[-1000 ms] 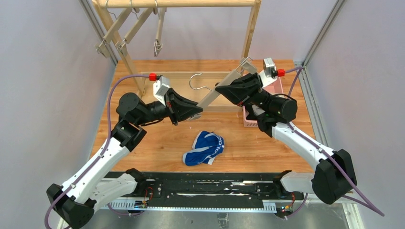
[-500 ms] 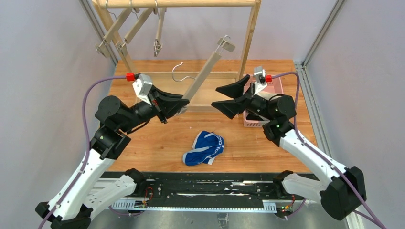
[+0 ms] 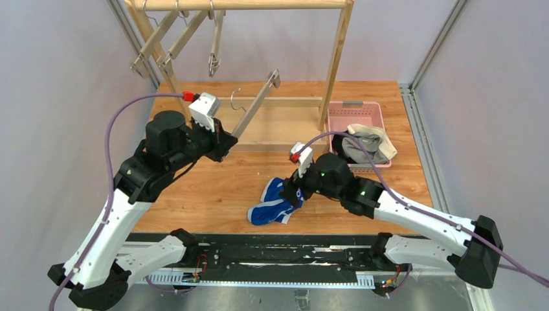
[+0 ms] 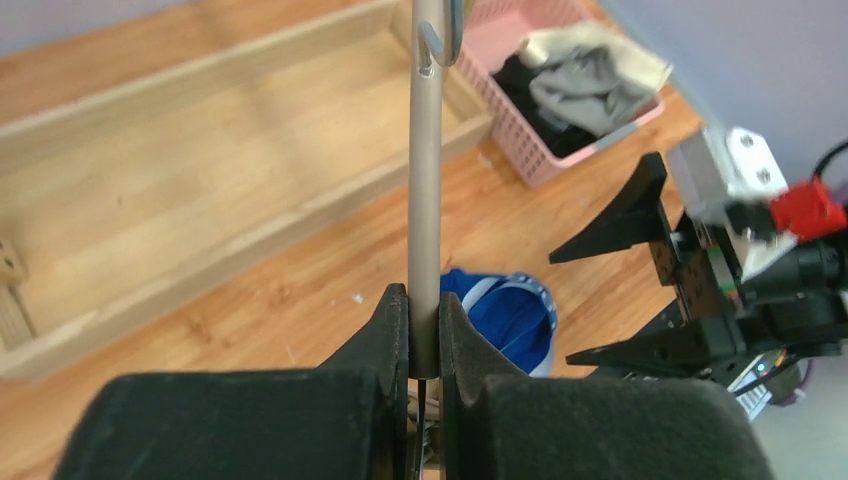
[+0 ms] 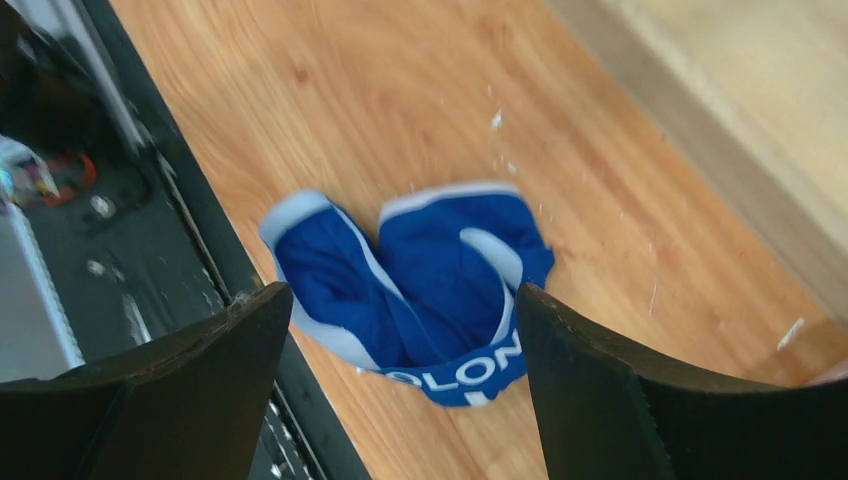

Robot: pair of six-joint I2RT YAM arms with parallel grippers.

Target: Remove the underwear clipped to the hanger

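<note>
The bench (image 3: 213, 188) carries a pink basket (image 3: 362, 107) at centre right. In it lie bunched grey briefs (image 4: 585, 88), with black briefs (image 4: 522, 82) mostly buried under them. The hanger (image 4: 426, 200) is cut off by the left wrist view's top edge, and the left pincer (image 4: 424, 335) is clamped on its bar. The blue briefs (image 5: 420, 270) lie crumpled at lower centre, their lettering partly folded away, below the wide-spread fingers of the right pincer (image 5: 395, 300), which is not touching them.
</note>
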